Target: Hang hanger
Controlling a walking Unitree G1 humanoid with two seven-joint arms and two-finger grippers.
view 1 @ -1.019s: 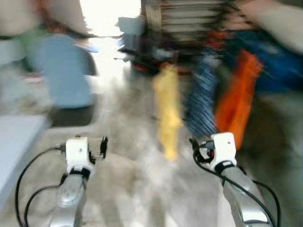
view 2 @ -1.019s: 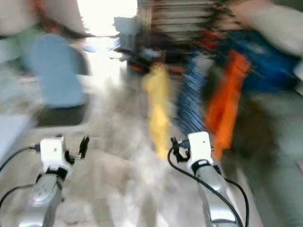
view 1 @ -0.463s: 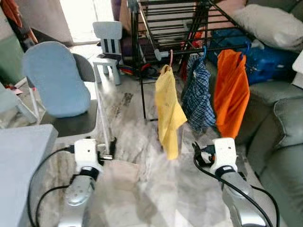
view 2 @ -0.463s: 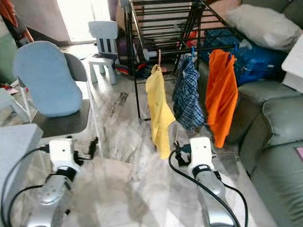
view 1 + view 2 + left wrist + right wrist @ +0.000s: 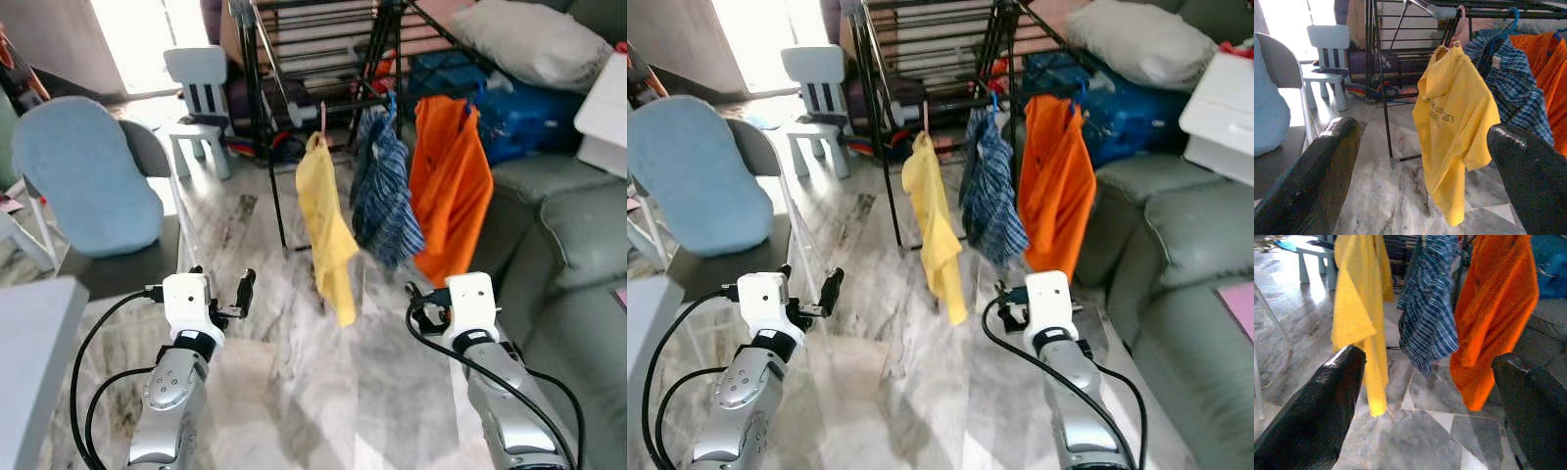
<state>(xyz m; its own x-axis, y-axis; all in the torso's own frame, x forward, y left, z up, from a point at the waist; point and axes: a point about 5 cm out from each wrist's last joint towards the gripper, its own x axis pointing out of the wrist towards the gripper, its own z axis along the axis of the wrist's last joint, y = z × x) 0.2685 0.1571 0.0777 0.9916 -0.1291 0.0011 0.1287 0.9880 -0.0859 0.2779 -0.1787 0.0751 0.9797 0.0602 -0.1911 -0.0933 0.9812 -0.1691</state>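
Nearest the robot, both arms are raised over a bare stretch of marble floor (image 5: pixel 294 392). The left gripper (image 5: pixel 243 291) and the right gripper (image 5: pixel 1425 396) each have their black fingers spread wide with nothing between them. Open floor runs from the grippers to the hanging clothes. At the near left edge sits the corner of a grey table (image 5: pixel 29 343), and just beyond it a chair with a light blue cushion (image 5: pixel 83 176) narrows the left side. On the right, a grey-green sofa (image 5: pixel 568 255) borders the open floor.

Ahead, three garments hang on hangers from the front rail of a black drying rack (image 5: pixel 323 59). A yellow shirt (image 5: pixel 326 230) hangs on a pink hanger (image 5: pixel 1462 12) at the rail's left end; its chest bears dark printing too small to read with certainty. Just beside it, a blue plaid shirt (image 5: pixel 382 191) hangs on a blue hanger (image 5: pixel 1508 24), and an orange shirt (image 5: pixel 449 186) hangs at the rail's right end, close against the plaid one. The hems hang clear of the floor.

Farther back, a small white child's chair (image 5: pixel 201 93) stands left of the rack near a bright doorway. On the sofa lie a blue bag (image 5: pixel 519 113) and a pale pillow (image 5: pixel 529 44).
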